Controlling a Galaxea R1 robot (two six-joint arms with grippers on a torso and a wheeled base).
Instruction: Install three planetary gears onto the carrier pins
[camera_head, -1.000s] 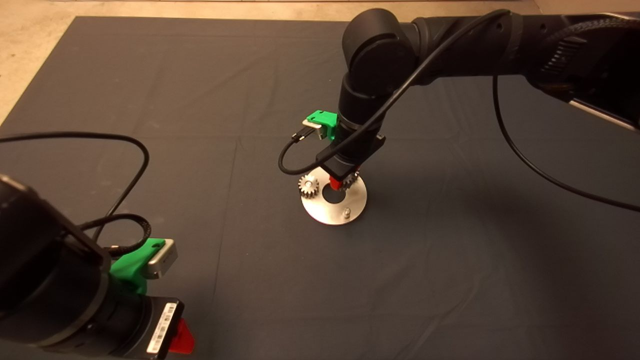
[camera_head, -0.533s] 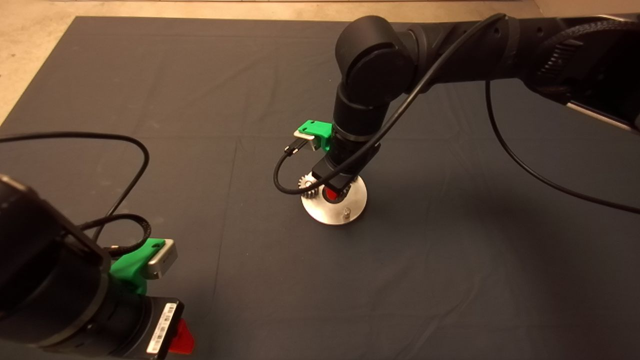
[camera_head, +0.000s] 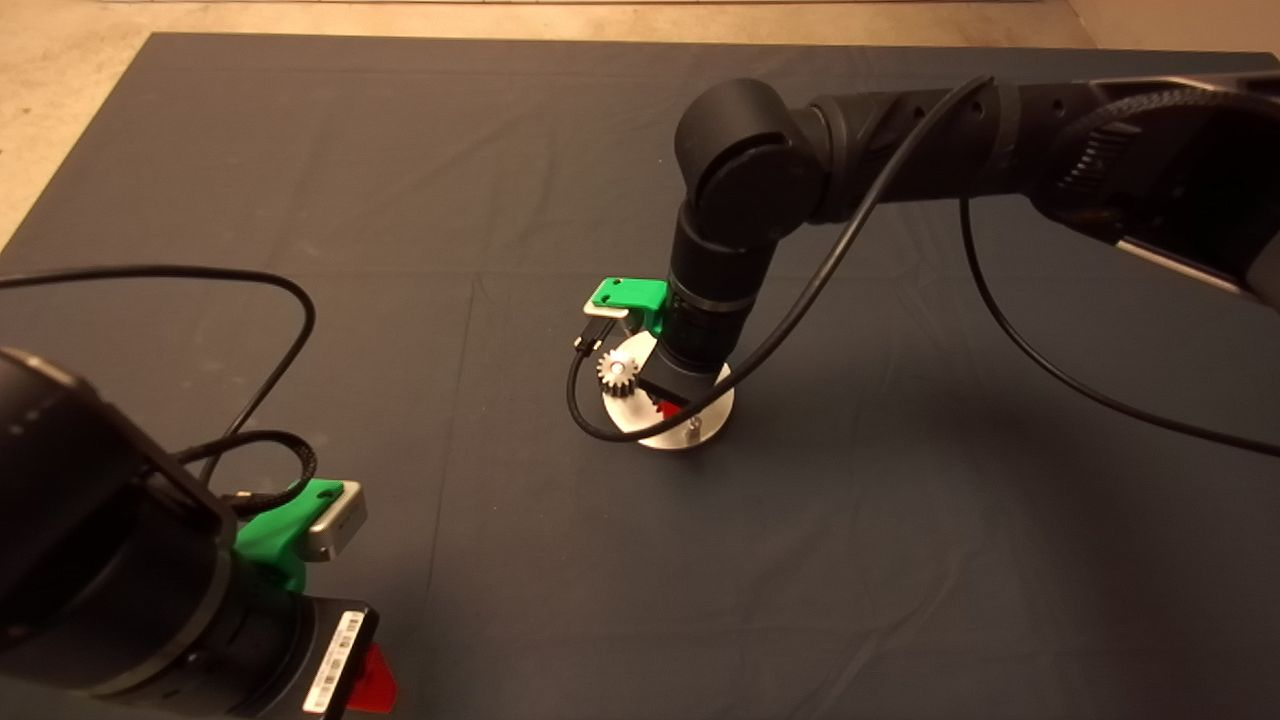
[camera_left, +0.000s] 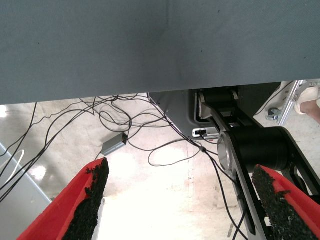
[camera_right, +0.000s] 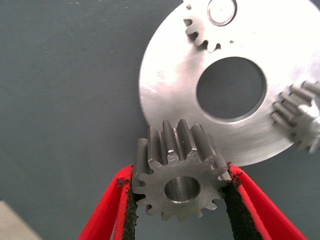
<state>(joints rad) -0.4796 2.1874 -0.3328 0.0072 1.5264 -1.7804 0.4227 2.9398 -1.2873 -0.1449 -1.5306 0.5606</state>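
The third planetary gear (camera_right: 181, 183) is clamped across its toothed rim between the right gripper (camera_right: 178, 200) pads, bore clear, above the disc (camera_right: 170, 85) edge. Solid steel: judged dense, rigid, slippery on the tooth tips. Two gears (camera_right: 205, 32) sit on pins. The left gripper (camera_left: 182, 200) waits spread wide, off the mat (camera_head: 300, 180).

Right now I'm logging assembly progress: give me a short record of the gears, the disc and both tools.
Disc: shiny round plate on the mat
Gears seated: two, one in head view, both in right wrist view
Free pin: one bare peg near the disc's front edge
Third gear: gripped by right tool, over the disc's edge
Left tool: open, parked at lower left, off the mat
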